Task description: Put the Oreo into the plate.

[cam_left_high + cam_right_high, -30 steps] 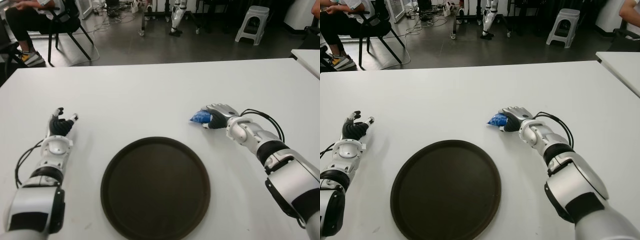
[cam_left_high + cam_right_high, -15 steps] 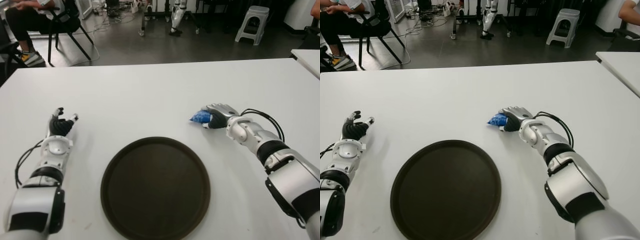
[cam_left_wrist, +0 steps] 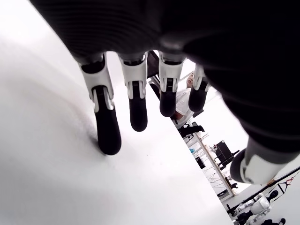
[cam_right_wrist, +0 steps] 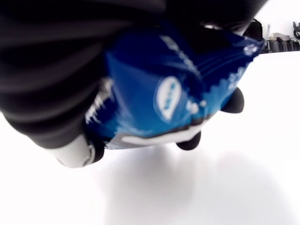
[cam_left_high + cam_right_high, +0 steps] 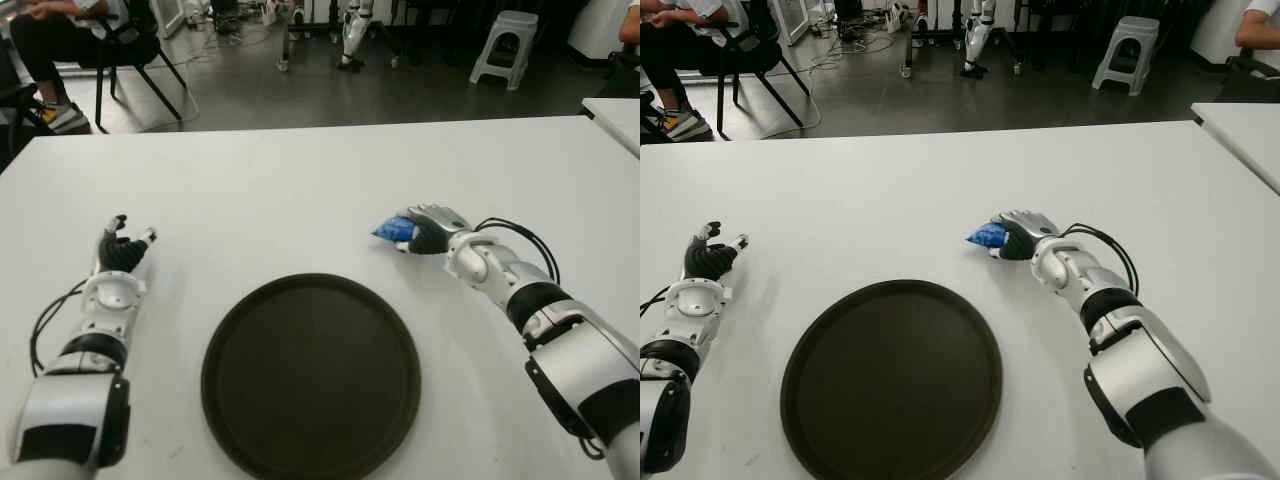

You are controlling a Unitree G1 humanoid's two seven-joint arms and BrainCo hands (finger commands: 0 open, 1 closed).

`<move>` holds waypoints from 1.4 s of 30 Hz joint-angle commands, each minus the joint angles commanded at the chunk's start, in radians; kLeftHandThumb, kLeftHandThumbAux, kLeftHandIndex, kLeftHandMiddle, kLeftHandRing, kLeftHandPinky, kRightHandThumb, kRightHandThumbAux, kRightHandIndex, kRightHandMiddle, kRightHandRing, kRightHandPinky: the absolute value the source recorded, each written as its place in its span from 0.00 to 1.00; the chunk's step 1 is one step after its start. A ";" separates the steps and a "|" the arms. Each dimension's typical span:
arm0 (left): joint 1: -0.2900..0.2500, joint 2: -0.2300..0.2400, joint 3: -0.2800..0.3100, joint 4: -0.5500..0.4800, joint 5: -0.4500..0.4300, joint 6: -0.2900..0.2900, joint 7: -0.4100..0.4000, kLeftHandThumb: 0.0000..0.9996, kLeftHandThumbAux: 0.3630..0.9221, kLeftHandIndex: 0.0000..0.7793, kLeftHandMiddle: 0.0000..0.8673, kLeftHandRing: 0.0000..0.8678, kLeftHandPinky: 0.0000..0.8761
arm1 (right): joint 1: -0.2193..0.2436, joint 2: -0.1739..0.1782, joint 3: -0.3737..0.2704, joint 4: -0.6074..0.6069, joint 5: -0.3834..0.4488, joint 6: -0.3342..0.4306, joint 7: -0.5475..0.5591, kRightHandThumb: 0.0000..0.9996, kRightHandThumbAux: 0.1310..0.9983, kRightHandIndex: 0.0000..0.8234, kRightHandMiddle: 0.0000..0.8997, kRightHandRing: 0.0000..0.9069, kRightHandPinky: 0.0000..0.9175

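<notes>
**Packet lifted, plate waiting**

The white counter (image 5: 300, 190) is smooth and matte. On it, the right robot hand (image 5: 425, 232) has closed around the crinkly blue Oreo (image 5: 392, 230) packet and nudged it slightly up and leftward since a moment ago. It looks ready to carry it to the round, dark plate (image 5: 310, 375). The left robot hand (image 5: 122, 250) shows left of the plate, fingers relaxed.

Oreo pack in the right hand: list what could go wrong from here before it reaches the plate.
1. The right hand grips the blue Oreo pack near one end, most of the wrapper sticking out; it may slip.
2. The plate lies nearer the robot and to the left; an early release would land the pack on the white table.
3. A low carry could catch the plate's rim.
</notes>
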 joint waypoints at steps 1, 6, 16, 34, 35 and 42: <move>0.000 0.000 0.000 0.000 0.000 0.000 0.000 0.38 0.36 0.00 0.14 0.16 0.15 | 0.001 0.000 -0.003 -0.001 0.002 -0.003 -0.002 0.70 0.68 0.53 0.91 0.90 0.88; 0.000 0.001 0.002 0.001 -0.001 0.003 -0.011 0.39 0.36 0.00 0.15 0.18 0.18 | 0.027 0.028 -0.105 -0.014 0.110 -0.064 -0.004 0.70 0.68 0.53 0.92 0.91 0.88; 0.000 0.000 0.002 0.000 0.000 -0.001 -0.009 0.39 0.35 0.00 0.16 0.19 0.19 | 0.032 0.053 -0.162 -0.031 0.166 -0.053 0.009 0.70 0.68 0.53 0.92 0.90 0.86; -0.001 0.001 0.002 0.001 -0.001 -0.001 -0.011 0.41 0.38 0.00 0.15 0.19 0.20 | 0.055 0.057 -0.222 -0.115 0.214 -0.060 0.024 0.71 0.68 0.53 0.92 0.89 0.87; -0.001 0.001 0.002 0.001 -0.001 -0.001 -0.011 0.41 0.37 0.00 0.16 0.19 0.20 | 0.057 0.057 -0.225 -0.121 0.216 -0.062 0.026 0.71 0.68 0.53 0.92 0.90 0.87; -0.003 0.004 -0.008 0.002 0.010 0.004 -0.008 0.38 0.35 0.00 0.16 0.19 0.19 | 0.084 0.059 -0.246 -0.173 0.249 -0.097 0.056 0.71 0.68 0.53 0.92 0.91 0.89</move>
